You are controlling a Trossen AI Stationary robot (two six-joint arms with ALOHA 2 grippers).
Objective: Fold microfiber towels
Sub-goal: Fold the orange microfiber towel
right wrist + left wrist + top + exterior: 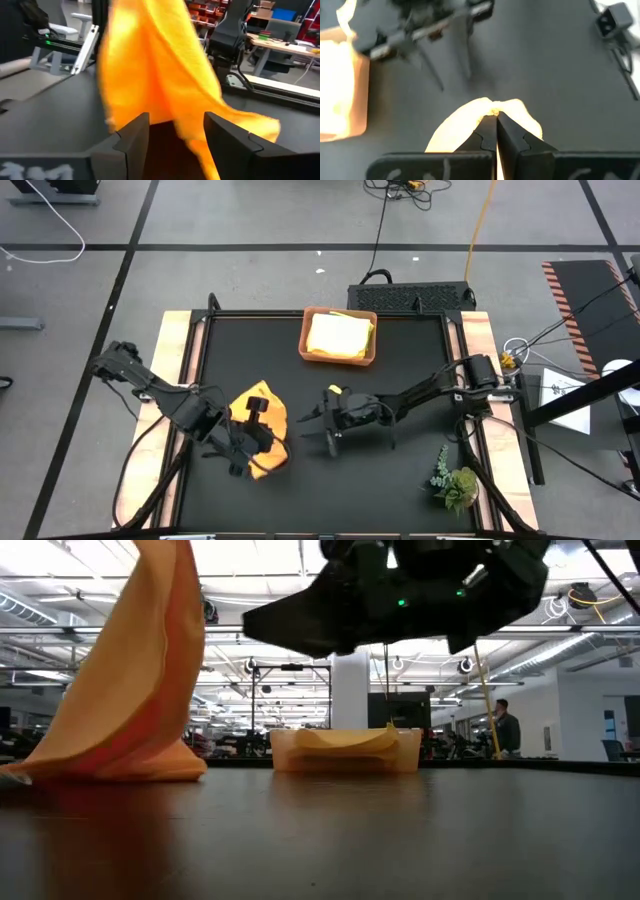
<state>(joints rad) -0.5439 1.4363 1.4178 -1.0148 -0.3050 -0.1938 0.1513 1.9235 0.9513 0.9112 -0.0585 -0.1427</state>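
Pinching the orange towel, the left pincer has its 2 fingers pressed together on a raised fold of the cloth; the left wrist view shows the fingertips meeting with the bright fabric bulging out just past them. The towel sits left of centre on the black tabletop, one part lifted into a peak by the grip, the rest trailing down to the surface, as the low view shows.

Right pincer near the middle of the tabletop, just beside the towel's right edge, fingers spread. Its wrist view looks between the 2 fingers at the hanging orange cloth, which drapes in front of the gap; cannot tell whether the cloth touches them.

Brown tray at the back of the tabletop, well apart from both pincers, holding a folded yellow towel. Plant sprig at the front right corner.

A person stands far off in the room behind.
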